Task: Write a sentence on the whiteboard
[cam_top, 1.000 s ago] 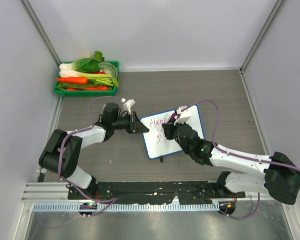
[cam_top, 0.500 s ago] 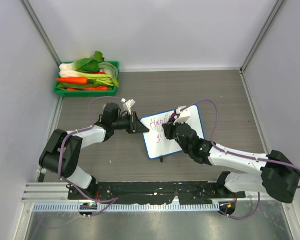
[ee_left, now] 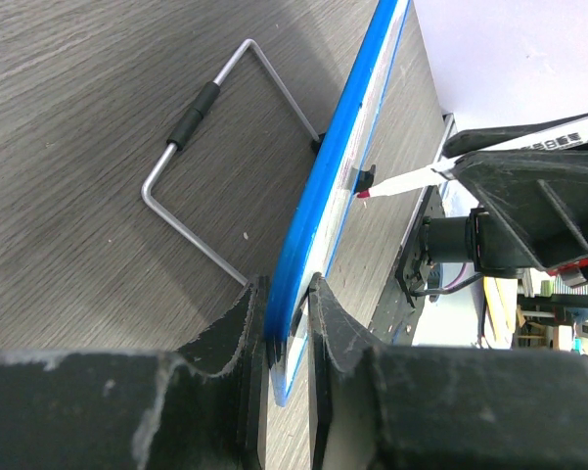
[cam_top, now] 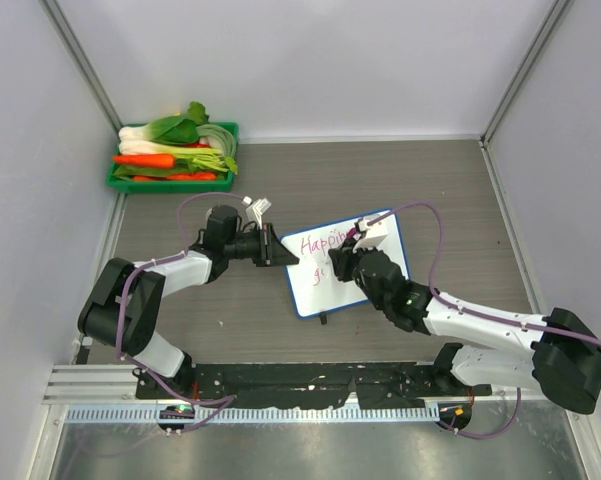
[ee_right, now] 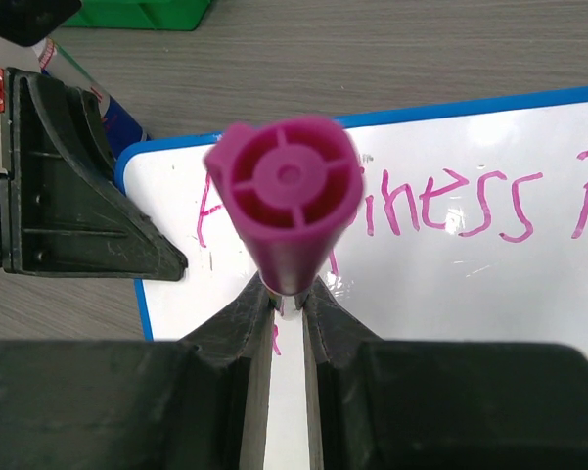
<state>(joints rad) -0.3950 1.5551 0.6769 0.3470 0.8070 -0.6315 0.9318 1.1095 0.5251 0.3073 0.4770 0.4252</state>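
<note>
Wood-grain table (cam_top: 460, 200); left tool (ee_left: 289, 294) pinches whiteboard (cam_top: 310, 292) rim; right tool (ee_right: 289, 294) clamps pink-capped marker (ee_right: 289, 191)

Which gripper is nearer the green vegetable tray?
Left. The left gripper clamps the whiteboard's edge nearest the tray; the right gripper holds the marker farther off, over it.

Bright, even overhead light fills the top view, which is sharp all over, with soft shadows on the table (cam_top: 310, 180) and a dull sheen on the metal strip (cam_top: 300, 450) at 6 o'clock. In the left wrist view, the left gripper (ee_left: 288, 286) at 6 o'clock is blurred, and the wall (ee_left: 519, 49) at 1 o'clock washes out white. In the right wrist view, the marker (ee_right: 289, 186) at centre is soft-edged, while the writing (ee_right: 450, 201) on the bright whiteboard (ee_right: 450, 284) is crisp.
</note>
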